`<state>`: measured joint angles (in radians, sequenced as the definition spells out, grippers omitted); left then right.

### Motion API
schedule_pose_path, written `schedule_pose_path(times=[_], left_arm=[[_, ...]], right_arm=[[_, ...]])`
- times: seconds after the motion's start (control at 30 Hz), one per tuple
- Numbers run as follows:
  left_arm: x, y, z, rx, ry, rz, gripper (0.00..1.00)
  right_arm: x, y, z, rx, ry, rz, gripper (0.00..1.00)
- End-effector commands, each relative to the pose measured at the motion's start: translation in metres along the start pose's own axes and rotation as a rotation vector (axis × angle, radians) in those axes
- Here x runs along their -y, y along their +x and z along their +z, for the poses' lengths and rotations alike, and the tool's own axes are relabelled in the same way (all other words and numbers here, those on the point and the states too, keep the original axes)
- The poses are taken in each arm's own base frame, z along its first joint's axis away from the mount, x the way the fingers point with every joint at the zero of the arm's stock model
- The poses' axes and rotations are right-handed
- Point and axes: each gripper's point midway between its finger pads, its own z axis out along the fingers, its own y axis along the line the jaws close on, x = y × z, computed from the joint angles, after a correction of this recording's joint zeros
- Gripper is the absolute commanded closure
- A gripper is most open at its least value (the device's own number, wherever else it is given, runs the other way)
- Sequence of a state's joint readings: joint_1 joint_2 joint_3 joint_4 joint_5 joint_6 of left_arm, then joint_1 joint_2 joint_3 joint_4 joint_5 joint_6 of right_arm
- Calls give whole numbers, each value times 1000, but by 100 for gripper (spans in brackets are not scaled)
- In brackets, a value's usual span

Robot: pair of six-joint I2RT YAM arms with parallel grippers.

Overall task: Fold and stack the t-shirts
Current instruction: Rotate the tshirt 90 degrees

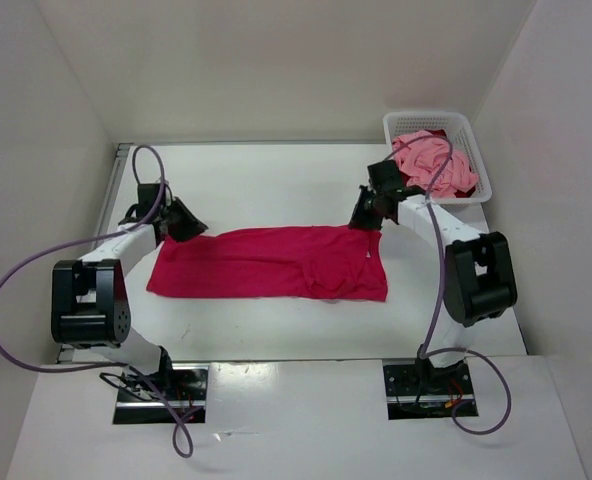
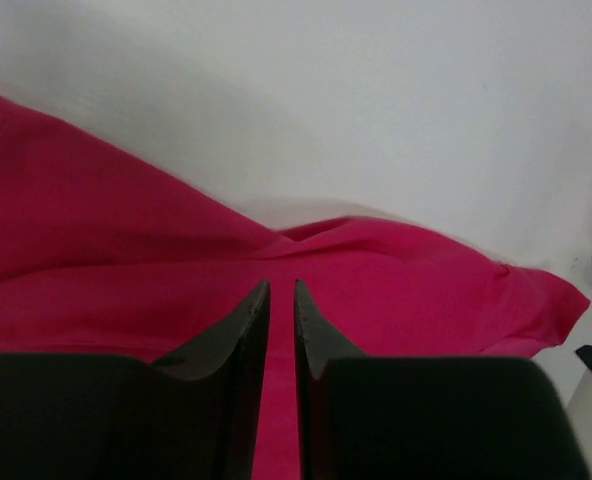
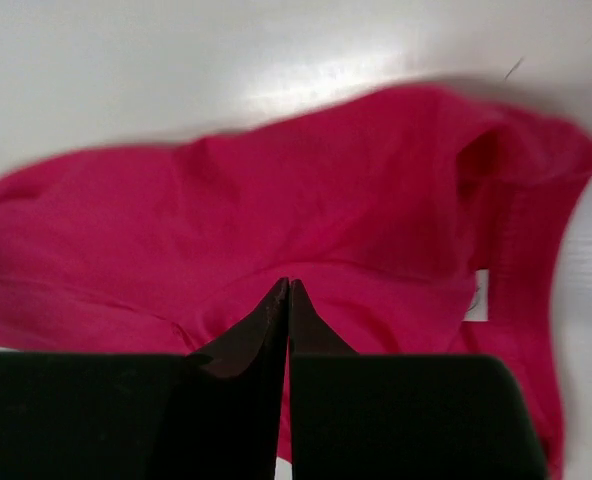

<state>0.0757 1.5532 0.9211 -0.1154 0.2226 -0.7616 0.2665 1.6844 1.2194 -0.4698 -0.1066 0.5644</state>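
Left gripper (image 2: 282, 285) fingers, a slit apart, hover empty above the magenta t-shirt (image 2: 426, 290); right gripper (image 3: 288, 283) fingertips, pressed together, hover empty above its other end. Between them it lies as a long, creased band.

- A white plastic lattice basket (image 1: 428, 118) stands on the far right corner of the table, just beside the right wall (its rim is rectangular with rounded corners, and the side walls are an open grid).
- The table (image 1: 276, 190) has a smooth white top with a faint sheen.
- A pale metal rail (image 1: 113, 190) runs along the table's left edge.
- Plain white panels enclose the space: a back wall (image 1: 276, 70), a left wall (image 1: 36, 150) and a right wall (image 1: 566, 120).
- A white ledge (image 1: 296, 420) lies along the near side.
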Motion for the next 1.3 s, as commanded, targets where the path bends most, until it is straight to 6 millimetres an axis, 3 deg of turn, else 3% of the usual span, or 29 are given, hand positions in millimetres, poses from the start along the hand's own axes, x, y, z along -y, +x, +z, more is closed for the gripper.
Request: schedule_pose_path(times=[0.0,0.13,0.23,0.37,0.5,0.53,0.57,0.6,0.63,0.67,0.7,0.73,0.77,0.8,0.83,0.87,0.9,0.93,0.97,1.0,1.03,1.1,1.17,1.2,1.27], left_arm=[[-14,-2,9,-2,-53,21,79],[-29,10,26,-76,-69,-29,80],[-57,19,33,-113,-78,-131,80],[-87,15,32,-119,-140,-203,80],[-117,8,19,-83,-197,-325,76],[-123,13,15,-87,-203,-356,69],[-128,12,9,-80,-206,-404,65],[-121,8,1,-60,-193,-409,62],[-114,1,-5,-35,-176,-408,57],[-102,-2,-17,-10,-132,-411,49],[-96,-4,-24,-1,-126,-419,46],[-94,-2,-29,5,-122,-425,44],[-82,-3,-36,12,-89,-403,42],[-71,3,-37,-4,-75,-376,37],[-66,5,-38,-5,-64,-345,34],[-55,4,-41,-13,-37,-298,29],[-44,7,-40,-28,-22,-254,22],[-27,-5,-45,1,16,-204,6],[-15,-6,-49,5,38,-165,0],[-6,-6,-49,2,55,-118,0],[13,-2,-53,-6,90,-67,0],[27,7,-53,-30,120,-25,0],[45,17,-55,-48,175,25,0],[47,19,-55,-53,179,42,2],[55,25,-55,-65,202,60,20]], right_arm=[[-9,49,25,-149,-63,50,97],[-4,78,38,-203,-21,47,98],[3,84,44,-211,-1,71,98],[17,103,59,-256,60,89,98],[13,102,85,-273,71,96,98],[1,86,92,-253,53,93,98],[6,91,112,-281,78,97,98],[6,90,121,-297,92,99,98],[-19,58,130,-245,46,92,98],[-28,50,140,-244,31,92,98],[-26,58,161,-279,55,88,98],[-60,17,165,-201,-13,77,98],[-75,6,171,-184,-37,65,98],[-73,17,192,-221,-9,74,98],[-110,-27,186,-132,-89,61,98],[-112,-19,205,-156,-87,56,98],[-129,-24,205,-148,-119,43,98],[-161,-59,184,-73,-188,32,97],[-178,-63,177,-63,-227,9,95],[-189,-72,169,-44,-265,3,94],[-215,-87,149,6,-343,-17,92],[-244,-99,108,28,-469,-44,84],[-256,-110,83,79,-484,-90,73],[-264,-123,52,130,-496,-119,68],[-264,-117,31,128,-476,-188,58]])
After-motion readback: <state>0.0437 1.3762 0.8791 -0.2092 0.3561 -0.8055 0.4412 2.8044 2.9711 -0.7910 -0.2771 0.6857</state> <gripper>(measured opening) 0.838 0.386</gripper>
